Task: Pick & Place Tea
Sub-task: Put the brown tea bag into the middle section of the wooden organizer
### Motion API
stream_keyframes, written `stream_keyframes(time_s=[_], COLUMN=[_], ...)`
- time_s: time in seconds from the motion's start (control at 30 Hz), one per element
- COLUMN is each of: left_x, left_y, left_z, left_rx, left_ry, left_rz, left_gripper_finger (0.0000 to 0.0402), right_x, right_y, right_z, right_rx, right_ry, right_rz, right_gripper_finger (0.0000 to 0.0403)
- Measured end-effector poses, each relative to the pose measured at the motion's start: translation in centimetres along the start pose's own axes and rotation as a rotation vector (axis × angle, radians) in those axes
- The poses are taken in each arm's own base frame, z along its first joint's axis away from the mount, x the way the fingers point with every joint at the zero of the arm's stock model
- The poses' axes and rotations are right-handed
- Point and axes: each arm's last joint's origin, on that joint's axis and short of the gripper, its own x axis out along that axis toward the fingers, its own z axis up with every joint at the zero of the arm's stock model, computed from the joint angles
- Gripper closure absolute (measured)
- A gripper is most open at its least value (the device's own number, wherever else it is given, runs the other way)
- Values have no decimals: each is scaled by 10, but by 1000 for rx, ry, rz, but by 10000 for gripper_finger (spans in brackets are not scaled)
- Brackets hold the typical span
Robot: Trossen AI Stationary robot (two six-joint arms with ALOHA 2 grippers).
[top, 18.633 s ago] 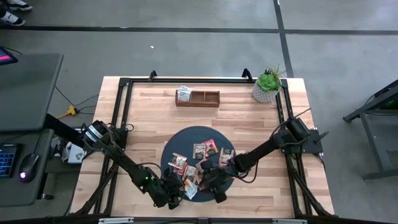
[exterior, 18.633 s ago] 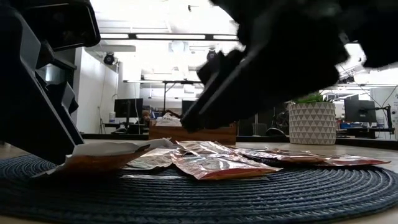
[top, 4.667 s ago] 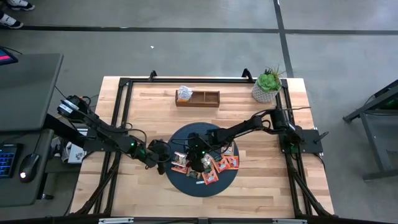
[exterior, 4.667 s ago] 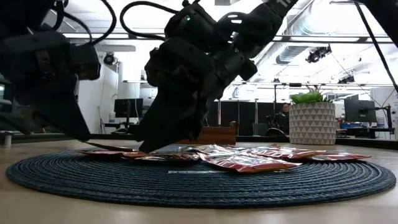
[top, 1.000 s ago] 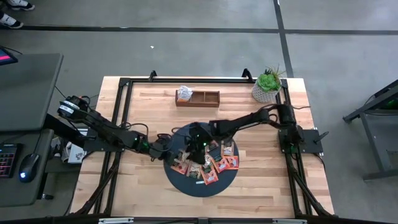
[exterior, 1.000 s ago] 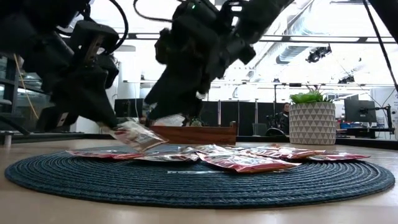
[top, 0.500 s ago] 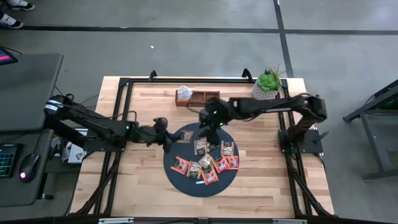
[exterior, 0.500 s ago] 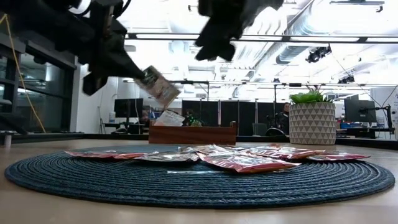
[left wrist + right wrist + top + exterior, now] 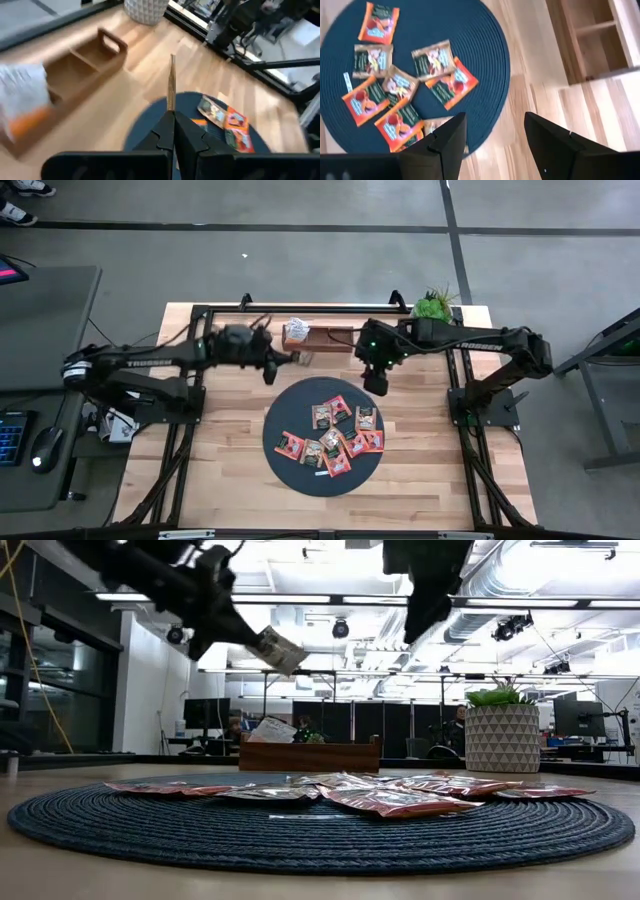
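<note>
My left gripper (image 9: 288, 360) hangs in the air just before the near side of the wooden box (image 9: 318, 337), shut on one tea sachet (image 9: 304, 358). The low view shows that sachet (image 9: 279, 650) high above the table. Several more tea sachets (image 9: 335, 438), orange, red and brown-green, lie flat on the dark round mat (image 9: 285, 412). White sachets (image 9: 296, 329) stand in the box's left compartment. My right gripper (image 9: 376, 383) is open and holds nothing; it hangs in the air near the box's right end, above the table beyond the mat's far right rim. My left gripper pinches the sachet by one edge (image 9: 171, 107) between its two fingers, and the rest sticks out beyond the fingertips. The fingers come from the table's left. The sachet is lifted clear of mat and table, and its free end (image 9: 292, 657) tilts downward.
A potted plant (image 9: 432, 306) stands at the far right corner. A black frame (image 9: 200, 315) runs round the table's edges. Bare wood lies between the mat and the box (image 9: 540, 85). A thin white strip (image 9: 319, 474) lies on the mat's near part.
My left gripper has risen from the mat's left side and gone toward the far edge to the box, carrying the sachet lifted clear. My right gripper has also risen off the mat and gone toward the far right, staying open.
</note>
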Motion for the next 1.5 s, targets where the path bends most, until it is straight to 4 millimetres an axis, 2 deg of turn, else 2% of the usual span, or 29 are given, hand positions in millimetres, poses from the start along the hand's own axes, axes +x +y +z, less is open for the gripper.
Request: stream_keyframes(time_s=[0.17,0.33,0.5,0.63,0.8,1.03,1.17,1.33,1.5], left_x=[0,16,40,68,106,142,150,160,160], left_y=[19,39,52,58,71,86,89,98,100], left_z=[43,77,110,131,141,144,145,133,128], left_rx=[156,313,445,543,618,666,685,687,697], left_ry=[95,247,395,492,629,735,735,818,874], left_rz=[16,9,11,8,19,43,42,76,95], left_gripper_finger=[401,401,401,401,401,401,401,401,401], right_x=[0,0,-1,-2,-2,-2,-2,-2,-1], right_y=[0,0,1,0,0,-1,-1,-1,-1], right_z=[-4,-8,-14,-18,-19,-19,-19,-18,-17], right_rx=[5,12,34,45,59,77,77,77,75], right_ry=[37,90,154,191,204,199,197,193,179], right_rz=[-1,36,55,49,33,8,4,5,-4], right_gripper_finger=[206,206,206,206,206,206,206,206,206])
